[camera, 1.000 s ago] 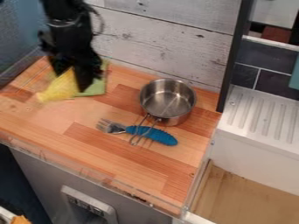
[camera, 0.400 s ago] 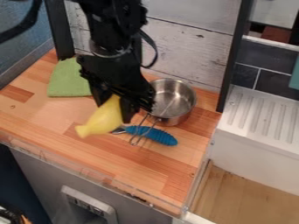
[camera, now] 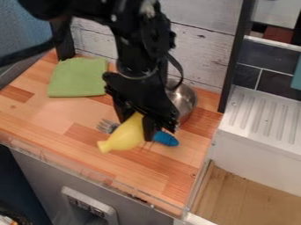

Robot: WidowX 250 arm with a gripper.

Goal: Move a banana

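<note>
Jaws (camera: 138,127): closed on the banana (camera: 126,134), one finger to each side, pointing down over the middle of the worktop (camera: 53,118). The banana tilts, narrow end low and toward the front left of the view. I cannot tell how high it hangs, nor if it touches the wood.

Edges. Front: a clear lip (camera: 126,190) runs slantwise below the banana, with a band of plain wood between. Rear: the plank wall (camera: 200,52), close behind the pot (camera: 187,100). Right: the worktop ends at a drop beside the ridged white board (camera: 264,118), with a wood-floored bin (camera: 253,200) lower down. Left: the blue wall (camera: 23,39).

Room. Widest stretch of wood lies left of me, between the cloth (camera: 76,78) and the lip. More wood front right, from the fork (camera: 165,139) down to the corner. Tight at the rear right: my body overlaps the pot in this view (steel, and a near neighbour). The fork lies beneath or behind the banana as seen here, tines out on one side, blue handle on the other; contact I cannot judge.

Count. Banana, one. Fork, one. Pot, one, partly hidden behind me. Cloth, one, green, flat at the rear left. Dark posts (camera: 236,57), two: one by the cloth, one right of the pot.
</note>
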